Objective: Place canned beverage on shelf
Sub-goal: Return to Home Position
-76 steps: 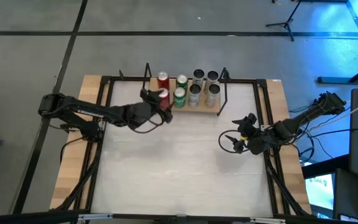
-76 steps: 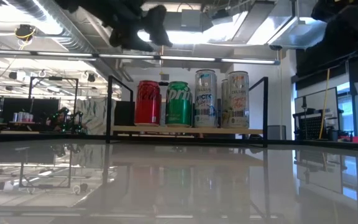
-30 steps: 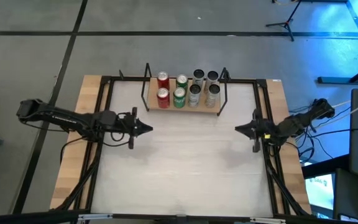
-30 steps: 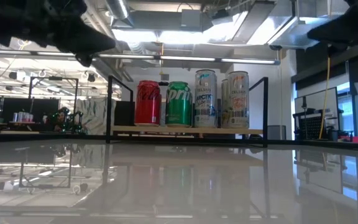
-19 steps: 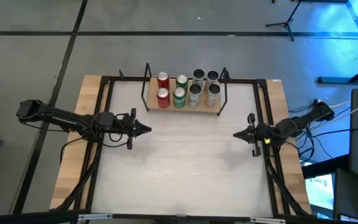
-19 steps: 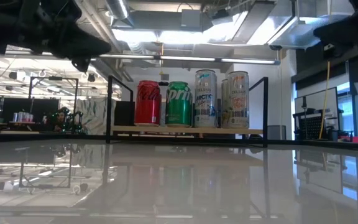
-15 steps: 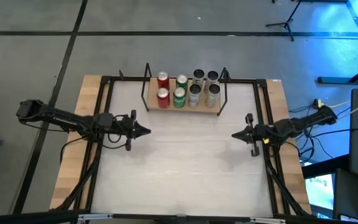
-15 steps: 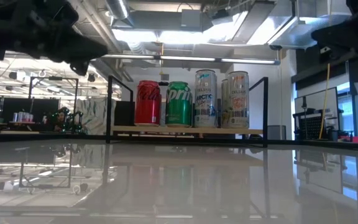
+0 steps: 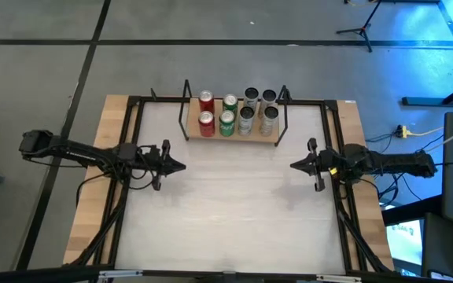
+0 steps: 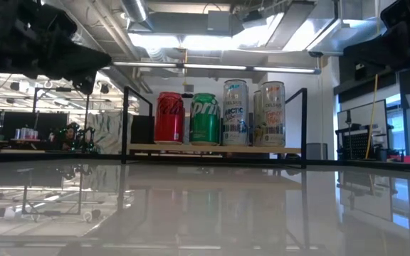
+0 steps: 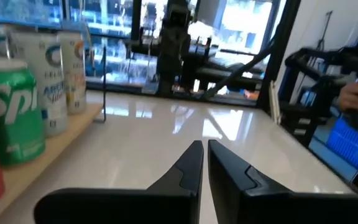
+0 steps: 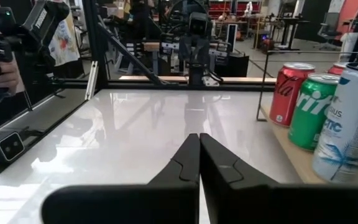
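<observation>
Spanning most of the high view, the white-topped table (image 9: pixel 234 212) carries the shelf (image 9: pixel 252 139) near the middle of its far edge. The shelf's long axis runs left to right, parallel to that edge, with black wire frames (image 10: pixel 124 121) standing upright at both short ends.

Both arms are held well above the table's sides, level with each other and pointing inward, well apart from the shelf. The left gripper (image 9: pixel 181 166) hangs over the left part of the table, its fingers (image 11: pixel 188 163) drawn together to a thin slit with nothing between them. The right gripper (image 9: pixel 293 166) mirrors it on the right, fingers (image 12: pixel 188 152) pressed together and empty.

Eight cans stand upright on the shelf in two rows of four along its length. The two red cans (image 9: pixel 206 122) are at the left end, the two green cans (image 9: pixel 226 123) are just beside them, and four pale cans (image 9: pixel 246 118) fill the right half.
</observation>
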